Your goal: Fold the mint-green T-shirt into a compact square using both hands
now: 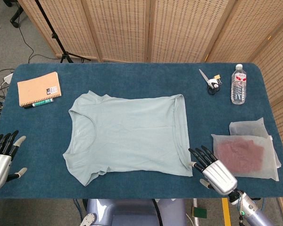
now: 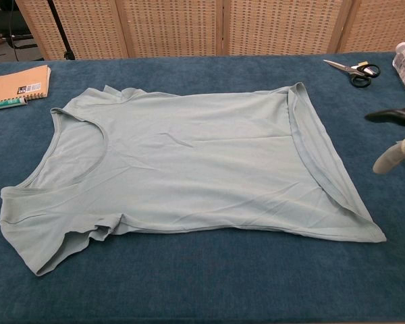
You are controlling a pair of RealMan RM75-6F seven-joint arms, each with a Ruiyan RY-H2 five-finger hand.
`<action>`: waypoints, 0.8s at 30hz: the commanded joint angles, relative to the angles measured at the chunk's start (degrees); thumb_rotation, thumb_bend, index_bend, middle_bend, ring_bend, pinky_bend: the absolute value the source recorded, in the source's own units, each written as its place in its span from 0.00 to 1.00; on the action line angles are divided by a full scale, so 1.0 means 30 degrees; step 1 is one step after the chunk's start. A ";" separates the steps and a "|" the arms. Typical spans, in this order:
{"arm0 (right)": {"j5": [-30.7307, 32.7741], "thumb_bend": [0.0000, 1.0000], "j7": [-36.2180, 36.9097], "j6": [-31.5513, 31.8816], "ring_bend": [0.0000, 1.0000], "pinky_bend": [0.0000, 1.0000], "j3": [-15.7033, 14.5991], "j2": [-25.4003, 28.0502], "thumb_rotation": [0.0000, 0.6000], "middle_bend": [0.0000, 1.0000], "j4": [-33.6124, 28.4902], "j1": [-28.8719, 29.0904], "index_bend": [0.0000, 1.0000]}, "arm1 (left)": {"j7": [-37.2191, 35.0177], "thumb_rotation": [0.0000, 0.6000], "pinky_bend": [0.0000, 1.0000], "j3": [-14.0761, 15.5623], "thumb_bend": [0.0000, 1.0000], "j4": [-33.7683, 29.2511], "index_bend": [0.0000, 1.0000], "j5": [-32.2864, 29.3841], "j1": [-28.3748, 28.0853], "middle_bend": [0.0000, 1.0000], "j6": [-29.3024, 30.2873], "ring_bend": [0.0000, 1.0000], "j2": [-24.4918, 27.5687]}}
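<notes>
We see the mint-green T-shirt (image 1: 129, 133) lying flat at the centre of the table (image 1: 132, 77), neckline toward the left. The right hand (image 1: 213, 168) sits just beside the shirt's near right hem corner, fingers (image 1: 198, 154) spread, holding nothing. The left hand (image 1: 1, 159) is at the table's near left edge, well apart from the shirt, fingers spread and empty.

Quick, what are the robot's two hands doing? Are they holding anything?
Left hand: open, holding nothing, at the table's left edge.
Right hand: open, holding nothing, fingers spread next to the T-shirt's bottom corner.
</notes>
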 commanded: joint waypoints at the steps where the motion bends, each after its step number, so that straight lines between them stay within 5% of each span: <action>1: 0.0523 0.26 -0.0909 -0.1024 0.00 0.00 0.0055 -0.0706 1.00 0.00 0.0253 0.0500 0.34 | -0.0006 1.00 0.00 -0.0044 0.00 0.0004 0.00 -0.0072 -0.0007 0.00 -0.0002 0.00 -0.0004; 24: 0.1320 0.26 -0.3730 -0.2756 0.00 0.00 -0.0757 -0.2821 1.00 0.00 0.1894 0.1430 0.38 | 0.0187 1.00 0.00 -0.0114 0.00 0.0015 0.00 -0.0450 -0.0183 0.00 -0.0424 0.00 -0.0100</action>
